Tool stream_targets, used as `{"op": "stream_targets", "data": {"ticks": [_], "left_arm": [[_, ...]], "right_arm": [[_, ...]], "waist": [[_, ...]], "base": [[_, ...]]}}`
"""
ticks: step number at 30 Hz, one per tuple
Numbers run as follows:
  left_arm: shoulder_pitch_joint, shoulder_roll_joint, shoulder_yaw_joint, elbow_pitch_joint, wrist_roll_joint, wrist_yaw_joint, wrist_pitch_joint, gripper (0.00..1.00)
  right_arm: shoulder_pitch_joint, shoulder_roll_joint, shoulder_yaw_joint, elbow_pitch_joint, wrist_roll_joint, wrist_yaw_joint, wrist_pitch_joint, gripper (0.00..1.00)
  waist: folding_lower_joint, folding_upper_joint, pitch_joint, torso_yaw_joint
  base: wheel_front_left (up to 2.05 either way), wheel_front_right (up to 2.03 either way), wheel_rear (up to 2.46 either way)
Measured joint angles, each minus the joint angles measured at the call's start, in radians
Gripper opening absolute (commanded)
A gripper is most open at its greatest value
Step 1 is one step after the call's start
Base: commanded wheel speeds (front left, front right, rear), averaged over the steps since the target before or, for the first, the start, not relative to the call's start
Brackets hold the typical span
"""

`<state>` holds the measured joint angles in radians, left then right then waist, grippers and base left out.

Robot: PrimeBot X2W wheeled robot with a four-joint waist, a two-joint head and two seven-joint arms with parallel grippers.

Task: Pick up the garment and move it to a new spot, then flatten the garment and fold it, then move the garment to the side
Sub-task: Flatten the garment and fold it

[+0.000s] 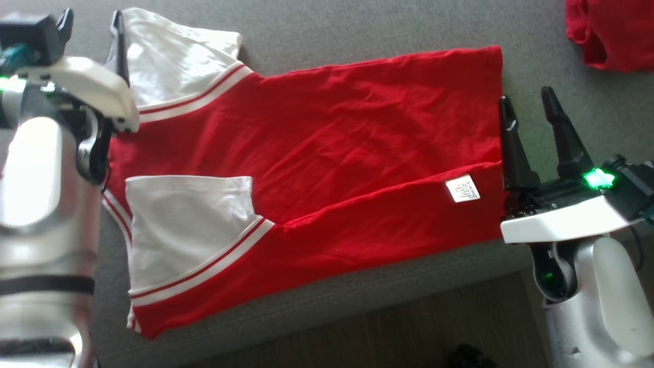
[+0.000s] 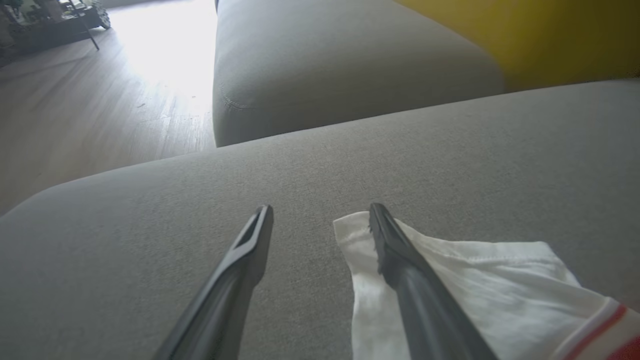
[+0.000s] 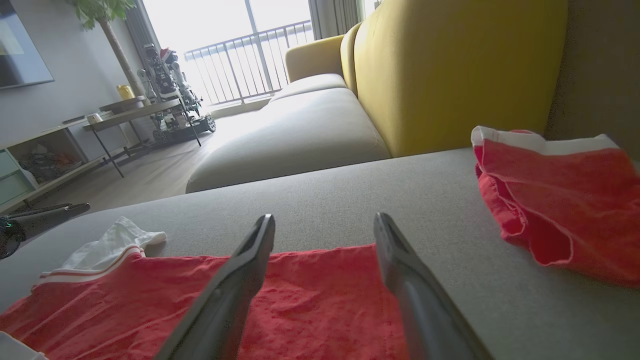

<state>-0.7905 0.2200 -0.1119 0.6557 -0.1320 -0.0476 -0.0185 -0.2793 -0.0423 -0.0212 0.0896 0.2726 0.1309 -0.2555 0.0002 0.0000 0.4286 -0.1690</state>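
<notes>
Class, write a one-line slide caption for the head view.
Red garment spread on a grey cushion, open left jaws at its far white sleeve, open right jaws at its hem.

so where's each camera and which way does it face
head view: on the head, looking down at the red shirt on the cushion; left gripper, right gripper.
left wrist view: low, facing across the cushion past the white sleeve; own fingers.
right wrist view: at the shirt's end, facing the yellow backrest; own fingers.
shared: both wrists see the backrest.

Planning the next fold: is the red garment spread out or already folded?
Partly folded: the garment lies flat, its near long side turned over the body, edge and care label on top; the far sleeve sticks out.
</notes>
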Motion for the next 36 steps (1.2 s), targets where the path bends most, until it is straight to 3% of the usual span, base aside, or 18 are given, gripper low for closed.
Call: {"op": "stream_targets", "data": {"ticks": [10, 22, 23, 25, 31, 36], "left_arm": [[-0.135, 0.02, -0.046, 0.224, 0.035, -0.014, 0.027, 1.0], [-0.242, 0.018, -0.105, 0.38, 0.044, -0.051, 0.025, 1.0], [-0.246, 0.018, -0.105, 0.387, 0.044, -0.051, 0.025, 0.9], [-0.258, 0.009, -0.107, 0.419, 0.039, -0.059, 0.025, 0.0], [-0.271, -0.002, -0.123, 0.453, 0.023, -0.067, -0.012, 0.0], [-0.27, -0.014, -0.125, 0.455, 0.001, -0.067, -0.105, 0.0]], "right_arm": [[-0.004, 0.0, 0.019, 0.0, 0.002, 0.0, 0.0, 1.0], [-0.024, 0.0, 0.018, 0.0, 0.01, 0.0, 0.0, 1.0], [-0.024, 0.0, 0.018, 0.001, 0.01, 0.0, 0.0, 1.0], [-0.024, 0.0, 0.019, 0.001, 0.01, 0.0, 0.0, 1.0], [-0.024, 0.0, 0.018, 0.007, 0.01, 0.0, 0.0, 1.0], [-0.024, 0.0, 0.004, 0.008, 0.005, 0.0, 0.0, 1.0]], "waist": [[-0.0001, 0.0, 0.042, -0.037], [-0.0002, 0.0, 0.054, -0.046], [-0.0002, 0.0, 0.054, -0.045], [-0.0002, 0.0, 0.054, -0.043], [-0.0002, 0.0, 0.048, -0.033], [-0.0002, 0.0, 0.032, -0.012]], "base": [[0.0, 0.0, 0.0], [0.0, 0.0, 0.0], [0.0, 0.0, 0.0], [0.0, 0.0, 0.0], [0.0, 0.0, 0.0], [0.0, 0.0, 0.0]]}}
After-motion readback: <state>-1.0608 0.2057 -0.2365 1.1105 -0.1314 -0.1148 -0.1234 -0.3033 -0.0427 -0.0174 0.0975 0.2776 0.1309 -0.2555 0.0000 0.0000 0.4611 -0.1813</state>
